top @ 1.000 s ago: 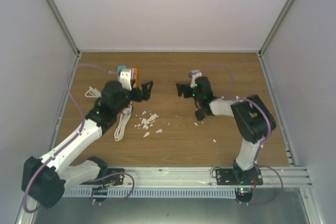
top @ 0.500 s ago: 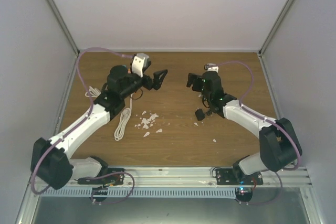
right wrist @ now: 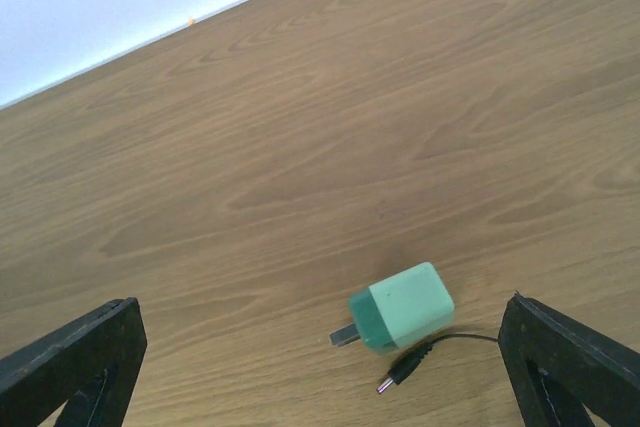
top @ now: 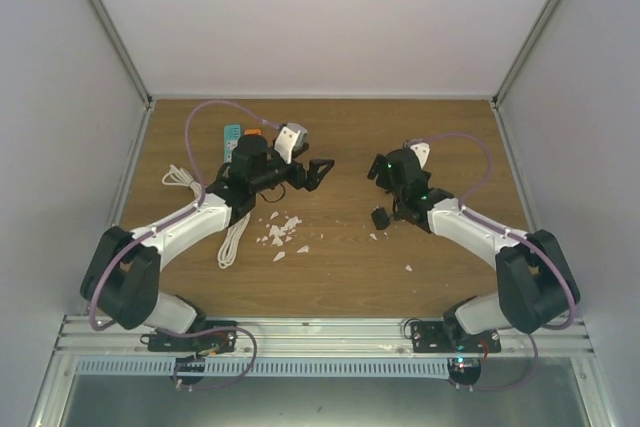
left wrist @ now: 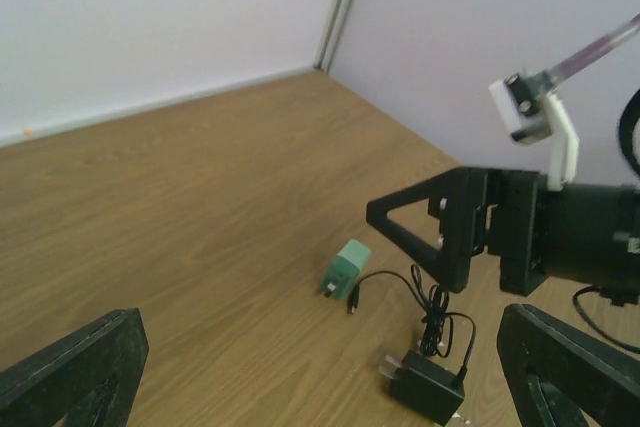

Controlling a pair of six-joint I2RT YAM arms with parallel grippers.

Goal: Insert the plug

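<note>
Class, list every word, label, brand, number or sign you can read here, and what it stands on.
No text can be read.
The green plug block shows plain faces.
The black charger shows no print.
The blue and orange item is too small to tell.

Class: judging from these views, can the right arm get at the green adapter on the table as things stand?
Probably yes: the right gripper is open and faces the green adapter, with a black cable's plug end lying against its near side.
</note>
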